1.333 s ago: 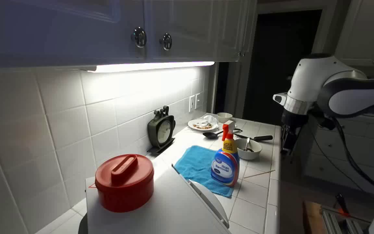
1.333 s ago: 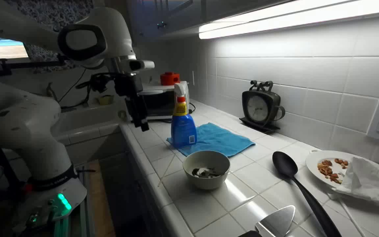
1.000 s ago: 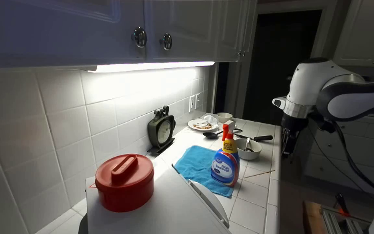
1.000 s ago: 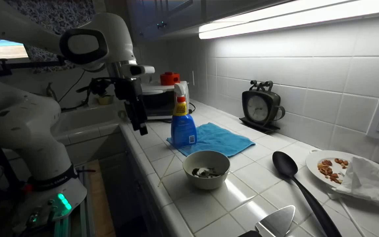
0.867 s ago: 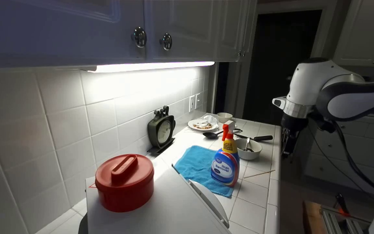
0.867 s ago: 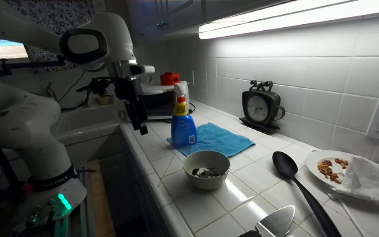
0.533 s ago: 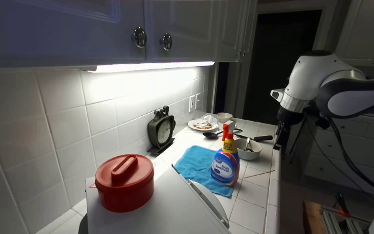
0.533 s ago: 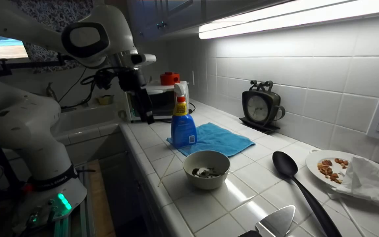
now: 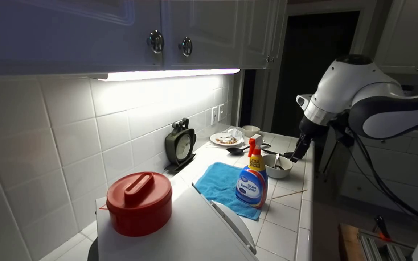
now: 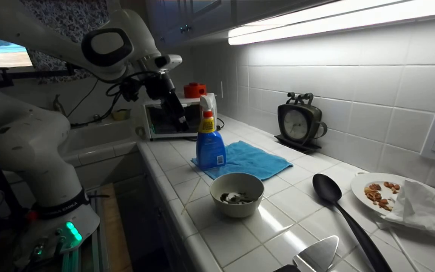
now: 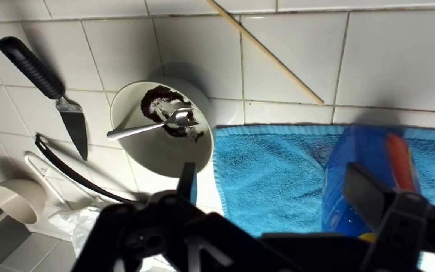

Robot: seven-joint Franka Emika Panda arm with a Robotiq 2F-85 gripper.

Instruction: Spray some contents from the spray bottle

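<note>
The spray bottle stands upright on a corner of the blue cloth, with a Stain Remover label, blue liquid and a red trigger head. It shows in both exterior views (image 9: pixel 249 186) (image 10: pixel 209 150). My gripper (image 9: pixel 296 156) is tilted and hangs in the air beyond the bottle, apart from it. In an exterior view the gripper (image 10: pixel 181 126) appears left of the bottle's neck. In the wrist view the gripper (image 11: pixel 276 185) is open with nothing between its fingers. One finger there covers part of the bottle (image 11: pixel 364 151); its spray head is hidden.
The blue cloth (image 11: pixel 270 181) lies under the bottle. A white bowl (image 10: pixel 236 209) with a spoon, a thin stick (image 11: pixel 274 56) and a cake server (image 11: pixel 72 124) are nearby. A red lidded container (image 9: pixel 140 210) sits on a white oven (image 9: pixel 183 243). A clock-like scale (image 9: pixel 180 145) stands by the wall.
My gripper first dipped slightly, then rose and moved inward over the counter, closer to the bottle in view, and tilted more. The bottle, cloth and bowl have not moved.
</note>
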